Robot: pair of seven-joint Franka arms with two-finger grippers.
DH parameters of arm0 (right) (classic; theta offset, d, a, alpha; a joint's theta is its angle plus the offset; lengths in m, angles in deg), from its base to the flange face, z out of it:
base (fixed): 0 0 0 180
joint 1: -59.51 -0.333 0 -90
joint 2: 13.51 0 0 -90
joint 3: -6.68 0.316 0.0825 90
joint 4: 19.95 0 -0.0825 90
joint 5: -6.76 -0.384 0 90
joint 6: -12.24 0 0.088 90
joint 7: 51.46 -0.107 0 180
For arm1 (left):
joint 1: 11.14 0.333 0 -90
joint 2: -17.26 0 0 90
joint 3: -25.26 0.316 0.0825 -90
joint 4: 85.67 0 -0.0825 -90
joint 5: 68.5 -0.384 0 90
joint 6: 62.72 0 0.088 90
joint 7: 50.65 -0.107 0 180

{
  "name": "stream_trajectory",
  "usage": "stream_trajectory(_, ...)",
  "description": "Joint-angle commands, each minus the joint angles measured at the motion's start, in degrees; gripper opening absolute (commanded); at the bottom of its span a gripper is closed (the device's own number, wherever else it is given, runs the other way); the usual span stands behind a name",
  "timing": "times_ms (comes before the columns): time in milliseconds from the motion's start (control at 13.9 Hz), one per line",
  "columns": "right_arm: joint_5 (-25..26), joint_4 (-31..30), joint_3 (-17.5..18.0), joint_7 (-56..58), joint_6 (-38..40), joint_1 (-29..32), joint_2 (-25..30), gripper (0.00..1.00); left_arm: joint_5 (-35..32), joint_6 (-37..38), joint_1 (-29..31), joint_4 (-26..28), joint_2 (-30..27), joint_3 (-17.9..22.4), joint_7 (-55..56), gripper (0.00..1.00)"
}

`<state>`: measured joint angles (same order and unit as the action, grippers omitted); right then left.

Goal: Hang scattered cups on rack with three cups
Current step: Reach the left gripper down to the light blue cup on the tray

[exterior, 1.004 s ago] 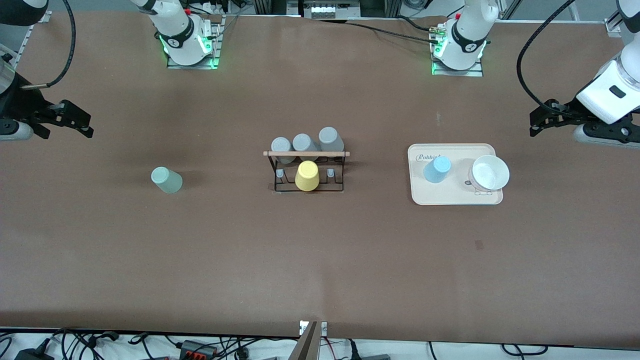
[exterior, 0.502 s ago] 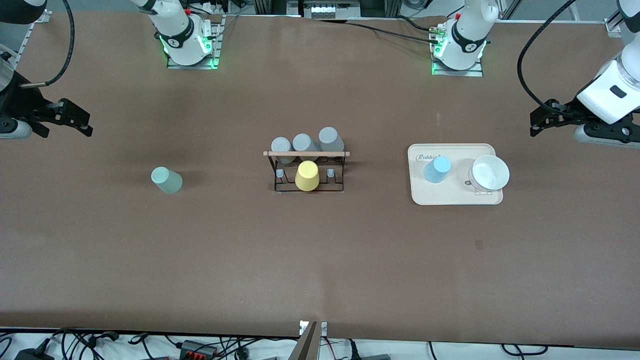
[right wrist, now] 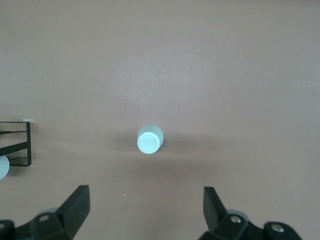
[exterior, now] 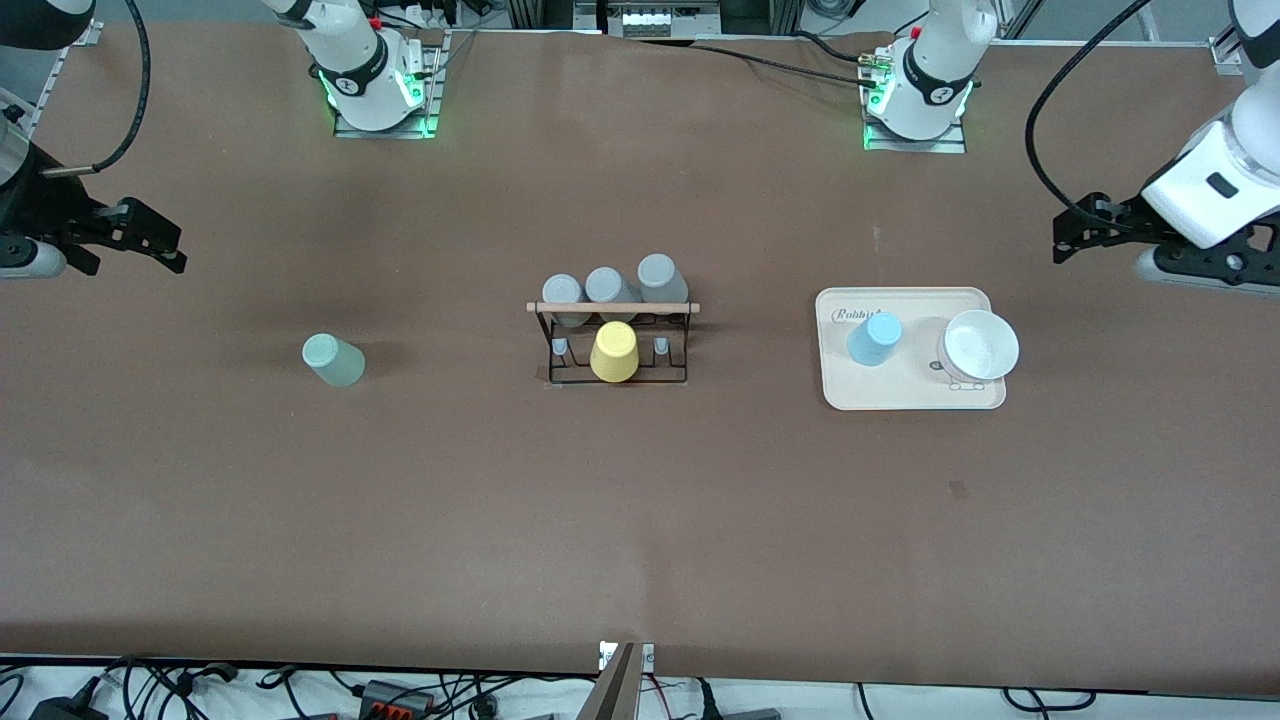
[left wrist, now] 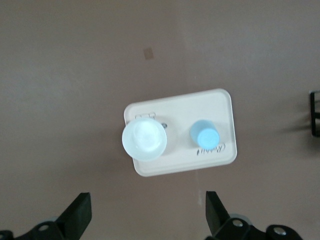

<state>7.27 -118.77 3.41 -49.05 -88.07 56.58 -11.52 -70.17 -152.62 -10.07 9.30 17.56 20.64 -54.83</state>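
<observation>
A mint-green cup (exterior: 333,360) (right wrist: 149,139) stands alone on the brown table toward the right arm's end, narrow end up. The light blue cup (exterior: 874,338) (left wrist: 204,135) stands on a cream tray (exterior: 910,397) toward the left arm's end. Between them is the black wire rack (exterior: 613,378) with its wooden rod (exterior: 613,307). Three grey cups (exterior: 608,287) hang on its row farther from the camera. My right gripper (exterior: 172,250) (right wrist: 145,210) hangs open over bare table near the mint cup. My left gripper (exterior: 1066,240) (left wrist: 147,215) hangs open beside the tray. Both are empty.
A yellow cup (exterior: 614,351) sits on the rack's nearer row between two bare pegs. A white bowl (exterior: 980,346) (left wrist: 144,140) shares the tray (left wrist: 220,105) with the blue cup. A corner of the rack (right wrist: 28,142) shows in the right wrist view.
The left gripper has shifted a little toward the tray. The right arm has barely moved. All cups stay where they were.
</observation>
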Motion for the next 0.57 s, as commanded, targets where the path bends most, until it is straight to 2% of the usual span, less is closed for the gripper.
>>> stream_trajectory(0, -0.16, -0.93, -0.51, 0.22, -0.07, -0.41, 0.82, 1.0, -0.1, 6.12, -0.28, -1.55, 2.59, -0.65, 0.31, 1.0)
stream_trajectory(143, -0.16, -0.93, -0.43, 0.14, 0.02, -0.5, 0.82, 1.0, -0.18, 9.11, -1.24, -0.94, 5.15, -1.96, 0.75, 1.0)
stream_trajectory(287, -0.16, -1.02, -0.43, 0.14, 0.02, -0.67, 0.73, 1.0, 0.08, 8.35, -1.51, 1.69, 5.77, -2.76, 1.36, 1.0)
stream_trajectory(358, -0.16, -0.93, -0.43, 0.14, 0.02, -0.67, 0.47, 1.0, 0.52, 3.9, -1.42, 5.01, 5.68, -2.85, 2.59, 1.0)
stream_trajectory(502, -0.16, -0.93, -0.43, 0.05, 0.02, -0.67, 0.47, 1.0, 0.78, -10.14, -0.72, 14.84, 4.46, -2.85, 4.34, 1.0)
